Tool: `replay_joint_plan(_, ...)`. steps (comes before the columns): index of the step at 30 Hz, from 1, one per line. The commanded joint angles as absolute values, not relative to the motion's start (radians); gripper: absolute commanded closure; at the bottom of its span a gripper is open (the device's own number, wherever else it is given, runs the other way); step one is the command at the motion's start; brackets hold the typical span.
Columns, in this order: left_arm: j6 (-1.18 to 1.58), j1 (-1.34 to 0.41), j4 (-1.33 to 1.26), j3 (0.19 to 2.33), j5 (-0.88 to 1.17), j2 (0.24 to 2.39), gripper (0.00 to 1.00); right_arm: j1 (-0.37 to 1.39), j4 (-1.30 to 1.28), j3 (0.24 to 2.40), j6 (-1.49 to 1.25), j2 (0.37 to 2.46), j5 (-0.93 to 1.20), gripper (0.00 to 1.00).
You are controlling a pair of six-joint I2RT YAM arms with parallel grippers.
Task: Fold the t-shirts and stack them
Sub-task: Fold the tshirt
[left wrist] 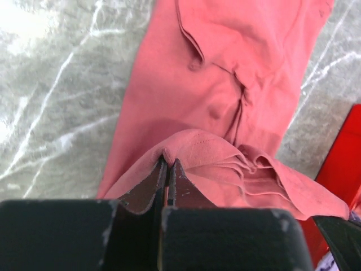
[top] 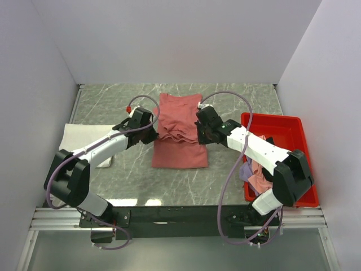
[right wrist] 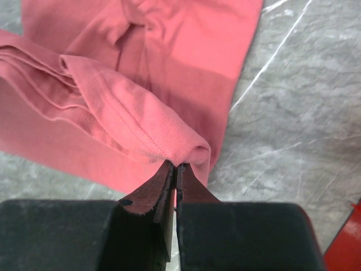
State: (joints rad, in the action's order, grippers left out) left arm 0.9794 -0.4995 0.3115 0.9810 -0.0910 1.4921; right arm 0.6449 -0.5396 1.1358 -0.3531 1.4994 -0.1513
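Right of the right gripper (right wrist: 175, 168), the red tray (top: 282, 117) is holding a crumpled pink t-shirt (top: 259, 179) and lavender t-shirt (top: 246, 170). The left gripper (left wrist: 168, 167) and right gripper are each clamping the dusty red t-shirt (top: 179, 148), which is bunching between them. A white t-shirt (top: 79, 138) is lying left of the left gripper.

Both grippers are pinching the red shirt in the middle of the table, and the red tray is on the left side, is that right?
Not quite. The red tray sits on the right side, beside the right arm, as the top view shows. The rest holds: the left gripper and the right gripper are both shut on the dusty red t-shirt in the middle of the table.
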Motion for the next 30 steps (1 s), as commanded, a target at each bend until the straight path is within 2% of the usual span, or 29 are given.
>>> replay_joint_plan(1,0.939,-0.479,0.273,1.040,-0.072,1.520,0.99,0.615,-0.511,1.200,-0.324,1.531,-0.155,1.00)
replay_joint_plan(18,0.894,-0.437,0.279,1.154,-0.011,1.703,0.99,0.534,-0.499,1.284,-0.350,1.693,-0.090,1.00)
replay_joint_plan(23,0.893,-0.433,0.298,1.183,-0.029,1.743,0.94,0.514,-0.494,1.310,-0.370,1.746,-0.089,1.00)
replay_joint_plan(24,0.894,-0.431,0.301,1.187,-0.031,1.753,0.91,0.511,-0.497,1.318,-0.373,1.755,-0.092,1.00)
replay_joint_plan(25,0.894,-0.428,0.302,1.195,-0.028,1.759,0.84,0.508,-0.511,1.339,-0.379,1.776,-0.097,0.99)
replay_joint_plan(26,0.890,-0.425,0.305,1.201,-0.017,1.767,0.80,0.503,-0.517,1.350,-0.382,1.784,-0.098,0.95)
replay_joint_plan(27,0.887,-0.425,0.310,1.206,-0.014,1.769,0.74,0.503,-0.520,1.357,-0.383,1.792,-0.104,0.73)
replay_joint_plan(29,0.882,-0.423,0.308,1.216,-0.011,1.767,0.52,0.500,-0.526,1.380,-0.385,1.802,-0.104,0.50)
replay_joint_plan(30,0.884,-0.423,0.307,1.218,-0.014,1.758,0.44,0.499,-0.529,1.390,-0.387,1.804,-0.104,0.32)
